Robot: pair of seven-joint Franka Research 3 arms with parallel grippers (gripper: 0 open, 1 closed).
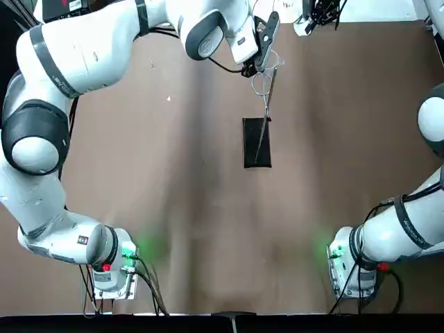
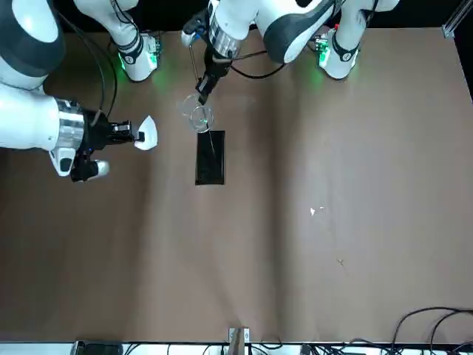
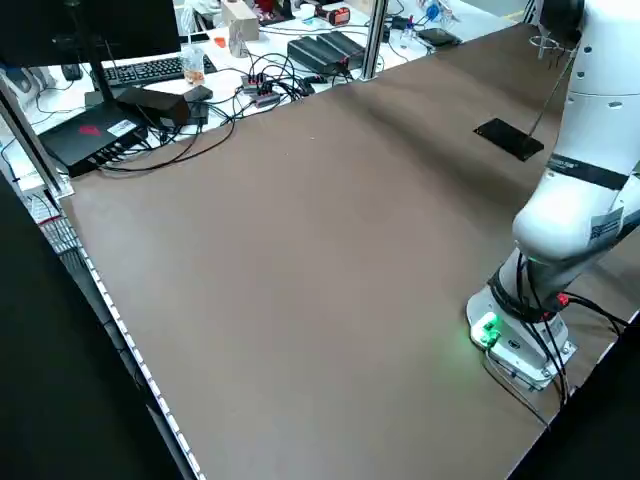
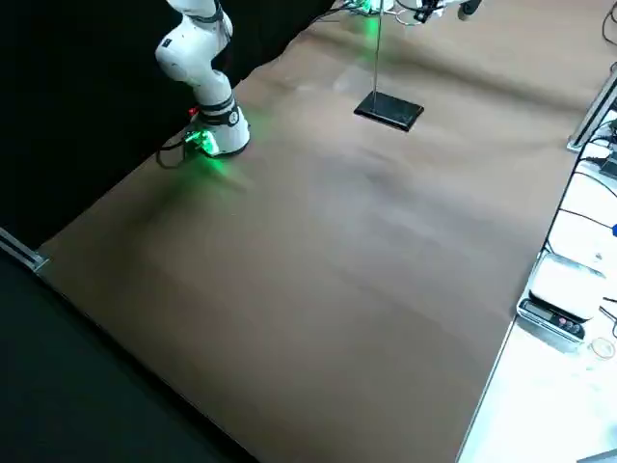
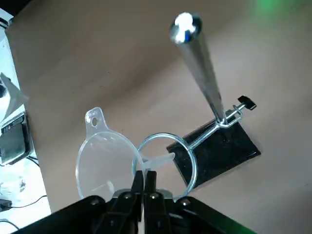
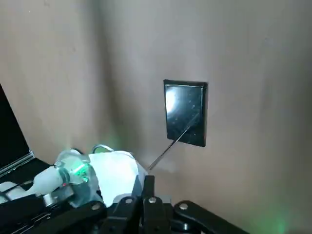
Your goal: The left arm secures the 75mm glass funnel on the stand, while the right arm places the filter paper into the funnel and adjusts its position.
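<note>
Left gripper (image 5: 144, 178), out over the stand's ring at the far side of the table, is pinching w/ fingers nearly together, apparently gripping the rim of the 75mm glass funnel (image 5: 107, 163). Funnel's leaning well over beside the wire ring (image 5: 194, 170), stem pointing across it; can't tell from the pics if the tip is entering. Stand's base (image 5: 219, 156) is sitting flat on the table, rod (image 5: 204, 73) rising from it.

Right gripper (image 2: 139, 136) is in motion off to the robot's right of the stand, fingers closed on the filter paper (image 2: 148, 134), which is sticking out past the tips, well apart from the funnel.

Step in hand, prob.: L arm seating funnel; R arm is bringing paper closer. Next move's needing the L to bring the cone over ring ctr, turn it upright & lower stem thru, then hold steady for the paper.

Obstacles: rod is standing close by the ring, clamp knob (image 5: 247, 102) jutting out; a knock could be tipping the stand. Clear glass is making edges hard to judge. Both arms'll be sharing a tight spot, approx. Elsewhere, a scale (image 4: 564, 289) & a monitor (image 3: 95, 30) are sitting off the work area, prob. not interfering.
</note>
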